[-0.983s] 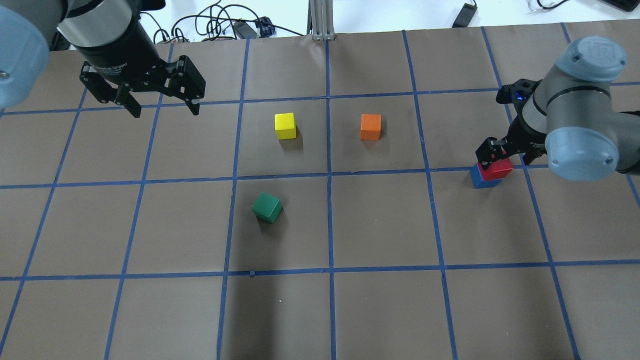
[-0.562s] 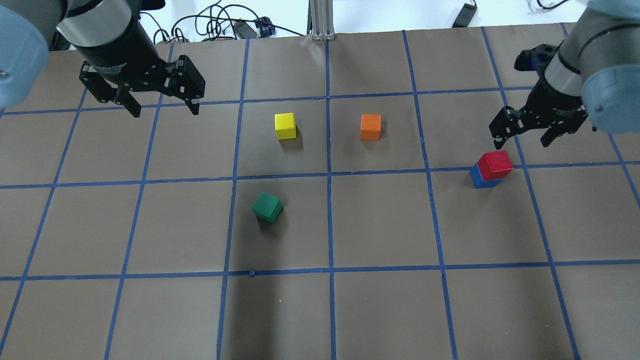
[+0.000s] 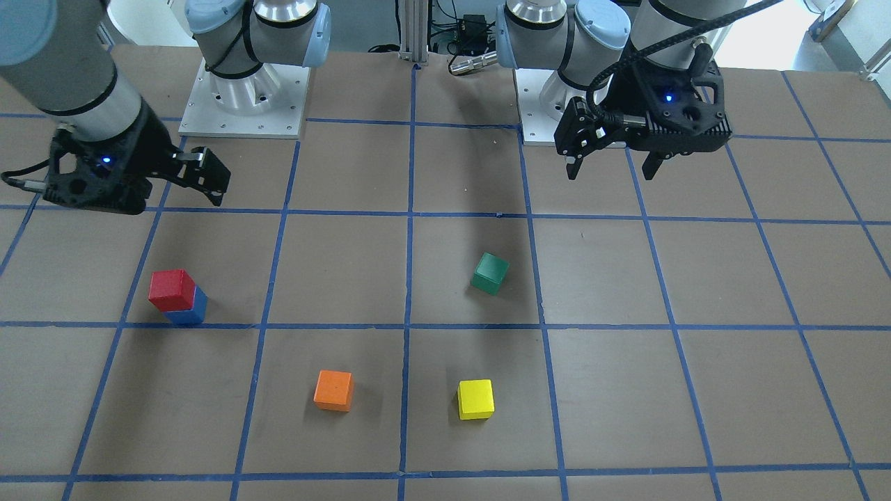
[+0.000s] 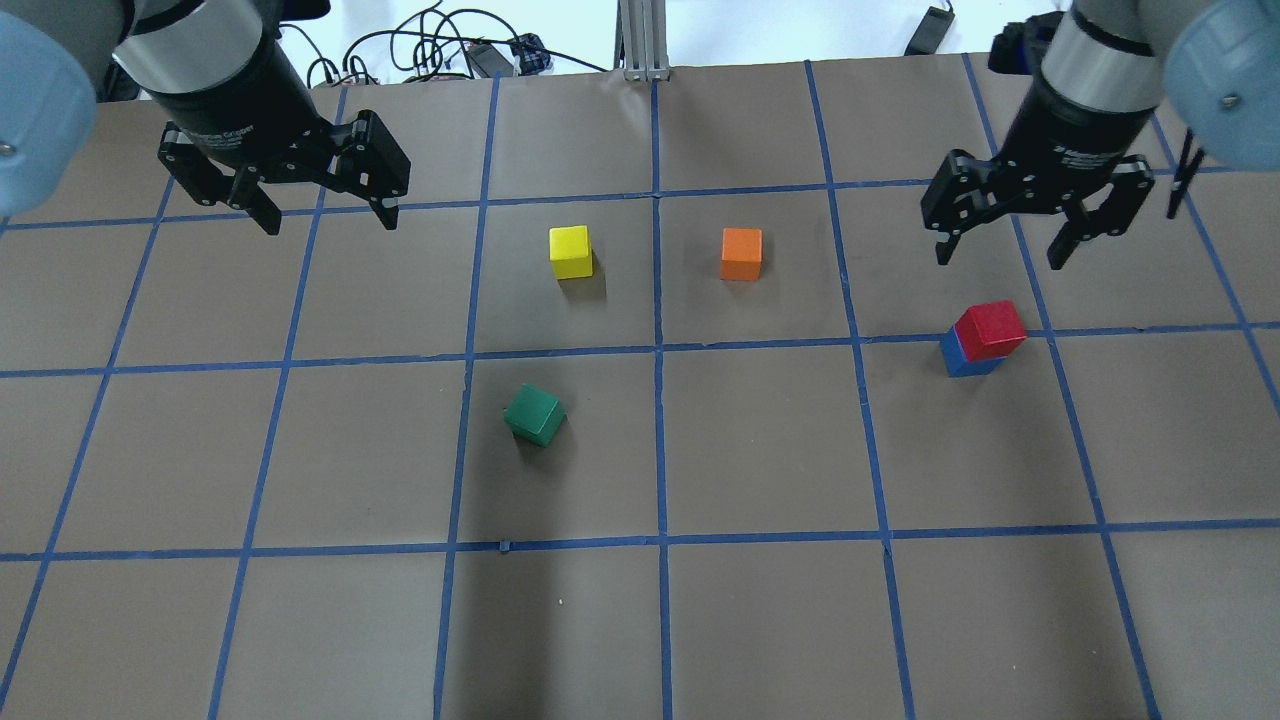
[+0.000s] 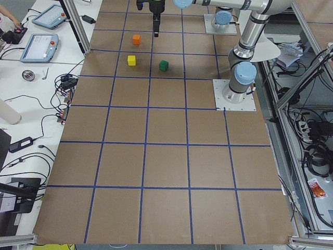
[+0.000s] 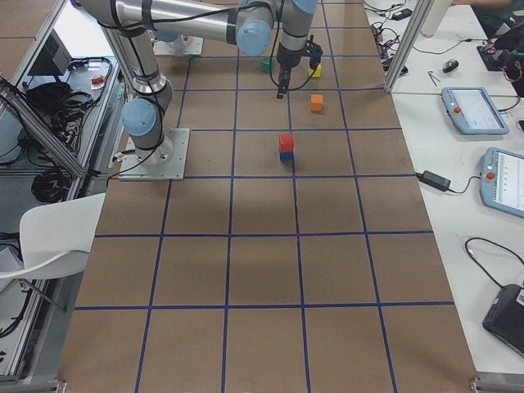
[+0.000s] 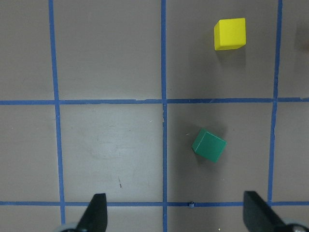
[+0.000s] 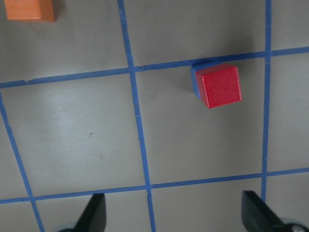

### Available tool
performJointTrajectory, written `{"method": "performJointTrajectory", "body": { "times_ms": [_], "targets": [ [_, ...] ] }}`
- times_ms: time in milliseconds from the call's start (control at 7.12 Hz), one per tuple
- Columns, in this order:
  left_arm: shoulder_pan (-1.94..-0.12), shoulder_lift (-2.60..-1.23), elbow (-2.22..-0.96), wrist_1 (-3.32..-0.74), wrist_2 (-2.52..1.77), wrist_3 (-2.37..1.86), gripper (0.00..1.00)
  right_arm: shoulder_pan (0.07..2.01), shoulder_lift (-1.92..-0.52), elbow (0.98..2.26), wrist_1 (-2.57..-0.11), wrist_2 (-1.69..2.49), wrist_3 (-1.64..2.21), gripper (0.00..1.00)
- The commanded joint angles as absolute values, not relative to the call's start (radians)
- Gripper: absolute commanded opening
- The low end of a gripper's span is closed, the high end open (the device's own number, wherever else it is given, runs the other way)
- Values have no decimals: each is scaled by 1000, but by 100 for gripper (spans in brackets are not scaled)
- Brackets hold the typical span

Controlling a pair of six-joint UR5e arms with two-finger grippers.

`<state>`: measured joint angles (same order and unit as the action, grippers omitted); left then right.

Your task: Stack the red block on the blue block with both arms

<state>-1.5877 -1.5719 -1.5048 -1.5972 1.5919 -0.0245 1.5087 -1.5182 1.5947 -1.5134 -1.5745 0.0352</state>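
Observation:
The red block (image 4: 990,330) rests on the blue block (image 4: 958,358), slightly offset, at the right of the table. The stack also shows in the front view, red (image 3: 171,289) on blue (image 3: 195,310), and in the right wrist view, red (image 8: 221,86) over a sliver of blue (image 8: 195,81). My right gripper (image 4: 1000,256) is open and empty, raised above the table on the far side of the stack, clear of it. My left gripper (image 4: 331,223) is open and empty, high over the far left of the table.
A yellow cube (image 4: 570,251) and an orange cube (image 4: 741,253) sit in the far middle. A green cube (image 4: 534,414), turned at an angle, sits left of centre. Cables (image 4: 440,50) and a metal post (image 4: 640,40) lie beyond the far edge.
My right gripper was down at the red block; it has lifted away open and moved toward the far side. The red block stays on the blue block. The left arm has not moved.

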Motion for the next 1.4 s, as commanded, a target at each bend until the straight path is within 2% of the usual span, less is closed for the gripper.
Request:
{"method": "performJointTrajectory", "body": {
  "times_ms": [0,1264],
  "targets": [
    [-1588,-1572,-1505,-1597,1592,-25,100,1552,-1540,1594,-1523,-1586,70,100],
    [-1588,-1572,-1505,-1597,1591,-25,100,1551,-1574,1605,-1509,-1575,75,100]
  ]
}}
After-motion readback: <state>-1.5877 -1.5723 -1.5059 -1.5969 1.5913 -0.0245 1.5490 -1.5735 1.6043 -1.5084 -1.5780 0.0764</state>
